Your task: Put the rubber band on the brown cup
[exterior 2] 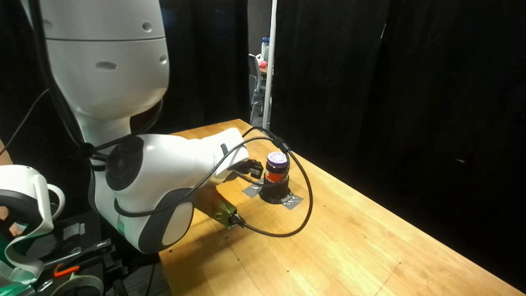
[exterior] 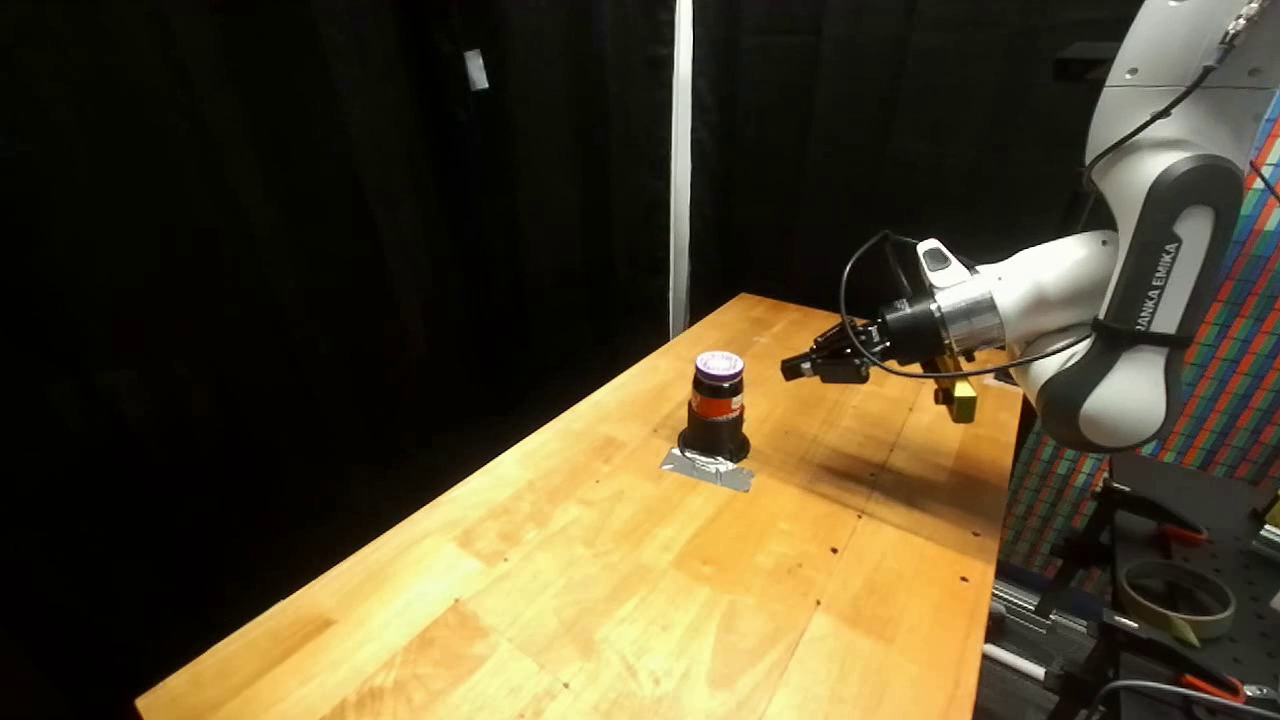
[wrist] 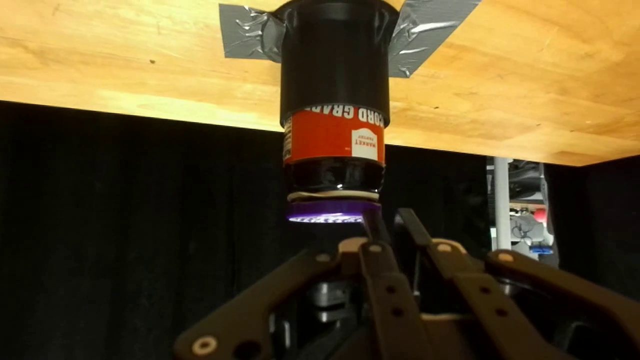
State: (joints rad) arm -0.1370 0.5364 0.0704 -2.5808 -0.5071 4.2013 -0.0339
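Observation:
The brown cup is a dark jar with an orange-red label and purple lid, upright in a black holder. It also shows in an exterior view and, upside down, in the wrist view. A pale rubber band circles its neck just under the lid. My gripper is partly open, with a narrow empty gap between its fingers. One fingertip overlaps the lid's edge in the wrist view. In an exterior view the gripper is apart from the jar, at about lid height.
Grey tape fixes the holder to the wooden table. A cable loops from the wrist and crosses in front of the jar in that view. Black curtains stand behind the table's far edge. A side cart with a tape roll stands beside the table.

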